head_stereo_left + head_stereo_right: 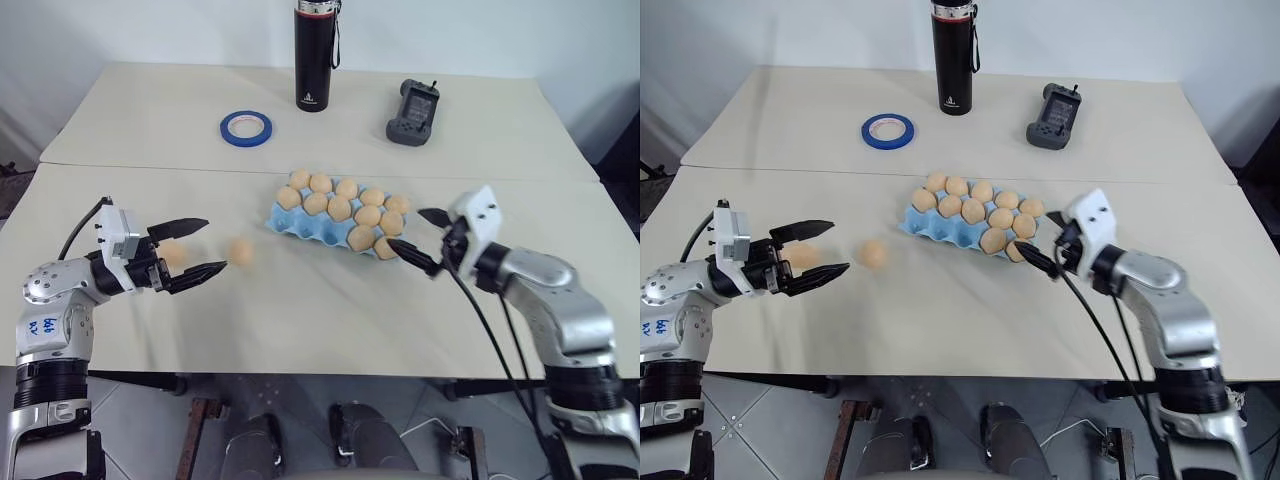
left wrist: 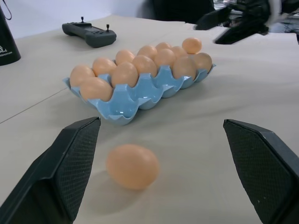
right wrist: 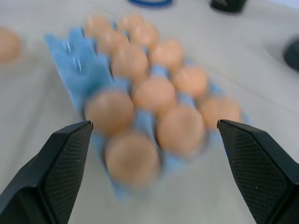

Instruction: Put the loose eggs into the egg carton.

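I count the egg carton nearly full: it sits mid-desk, tan eggs in almost every cup, and the one bare stretch I can make out is the blue corner at its near-left end, around 8 o'clock of the tray. Three loose eggs are left on the desk, by my reckoning. One loose egg lies just off the carton's 9 o'clock side, apart from it; another egg sits further out the same way, between the spread fingers of my left pincer, which hovers wide and holds nothing. My right pincer is also wide and empty, hanging just beside the carton's 3 o'clock end. So most of the job looks done; I can't tell whether enough empty cups remain for all three.
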Available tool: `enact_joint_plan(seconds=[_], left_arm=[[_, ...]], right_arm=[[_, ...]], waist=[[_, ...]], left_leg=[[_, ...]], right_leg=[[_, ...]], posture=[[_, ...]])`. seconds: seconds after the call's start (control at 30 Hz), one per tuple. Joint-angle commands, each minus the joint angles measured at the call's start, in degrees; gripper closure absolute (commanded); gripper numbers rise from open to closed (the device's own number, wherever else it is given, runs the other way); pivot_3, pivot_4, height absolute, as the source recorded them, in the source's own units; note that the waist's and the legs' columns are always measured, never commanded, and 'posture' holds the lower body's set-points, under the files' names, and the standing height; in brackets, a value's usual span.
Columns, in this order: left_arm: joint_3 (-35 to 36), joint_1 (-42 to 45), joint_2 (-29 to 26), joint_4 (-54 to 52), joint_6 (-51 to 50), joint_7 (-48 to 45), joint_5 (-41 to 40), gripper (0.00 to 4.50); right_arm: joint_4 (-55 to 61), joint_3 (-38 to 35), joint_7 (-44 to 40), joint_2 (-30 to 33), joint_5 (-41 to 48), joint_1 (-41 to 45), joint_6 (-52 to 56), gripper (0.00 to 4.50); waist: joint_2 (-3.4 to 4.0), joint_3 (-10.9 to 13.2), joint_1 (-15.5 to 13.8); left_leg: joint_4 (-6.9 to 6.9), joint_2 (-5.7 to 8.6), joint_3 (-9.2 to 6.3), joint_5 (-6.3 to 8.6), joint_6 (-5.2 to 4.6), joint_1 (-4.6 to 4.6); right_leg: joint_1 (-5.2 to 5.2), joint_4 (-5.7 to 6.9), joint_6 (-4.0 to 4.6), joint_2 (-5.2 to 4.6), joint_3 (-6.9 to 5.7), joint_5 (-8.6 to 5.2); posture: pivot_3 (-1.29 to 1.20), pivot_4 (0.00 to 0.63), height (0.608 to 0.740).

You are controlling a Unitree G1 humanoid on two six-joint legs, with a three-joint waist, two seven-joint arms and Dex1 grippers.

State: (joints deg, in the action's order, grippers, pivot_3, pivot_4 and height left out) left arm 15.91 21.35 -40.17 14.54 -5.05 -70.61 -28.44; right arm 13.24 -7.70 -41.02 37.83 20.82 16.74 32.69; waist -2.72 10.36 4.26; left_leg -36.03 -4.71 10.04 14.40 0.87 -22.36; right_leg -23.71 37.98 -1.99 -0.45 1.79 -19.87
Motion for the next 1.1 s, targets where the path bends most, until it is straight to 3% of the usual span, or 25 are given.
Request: enact_joint_plan(seconds=[0.03,0.23,0.57,0.83,1.1], left_arm=[[1.81,0.23,-0.47,-0.18,1.02,0.22,-1.17,0.00],[2.04,0.29,0.22,0.25,1.51,-0.18,-1.55,0.00],[2.28,0.58,-0.39,0.87,1.65,-1.52,-1.87,0.00],[2.31,-0.16,-0.45,-0.72,0.35,-3.25,-3.25,0.00],[1.66,-2.00,-1.48,-1.37,0.79,-7.89,-3.32,0.00]], right_arm=[[1.23,-5.75,-1.73,3.28,0.62,-3.40,-2.69,0.04],[-5.06,-13.87,-2.96,7.00,-0.42,-10.99,-6.78,0.04],[-5.63,-16.83,-1.50,6.18,0.74,-14.20,-7.48,0.04],[-18.23,-10.80,8.75,-3.11,-2.44,3.52,-9.97,0.04],[-35.63,-5.56,11.71,-8.79,-6.92,15.46,-18.01,0.04]], waist=[[0.00,0.00,0.19],[0.00,0.00,0.44],[0.01,0.01,0.54],[0.03,0.02,0.86],[0.13,0.08,0.72]], left_leg=[[-0.02,0.00,0.00,0.00,-0.01,0.00],[-0.02,0.00,0.01,-0.01,0.00,0.17],[-0.03,0.01,0.00,-0.03,0.02,0.20],[-0.05,0.01,0.03,-0.09,0.08,0.27],[-0.02,0.01,0.07,-0.09,0.10,0.15]], right_leg=[[0.01,0.01,-0.01,0.00,0.00,0.00],[0.10,0.11,-0.01,0.03,0.04,0.01],[0.13,0.15,-0.02,0.03,0.05,0.01],[0.11,0.26,-0.01,0.02,0.08,0.06],[0.01,0.22,0.01,0.03,0.09,0.01]], posture=[[0.00,0.150,0.740],[0.00,0.150,0.740],[0.00,0.150,0.740],[0.00,0.150,0.740],[0.00,0.150,0.740]])
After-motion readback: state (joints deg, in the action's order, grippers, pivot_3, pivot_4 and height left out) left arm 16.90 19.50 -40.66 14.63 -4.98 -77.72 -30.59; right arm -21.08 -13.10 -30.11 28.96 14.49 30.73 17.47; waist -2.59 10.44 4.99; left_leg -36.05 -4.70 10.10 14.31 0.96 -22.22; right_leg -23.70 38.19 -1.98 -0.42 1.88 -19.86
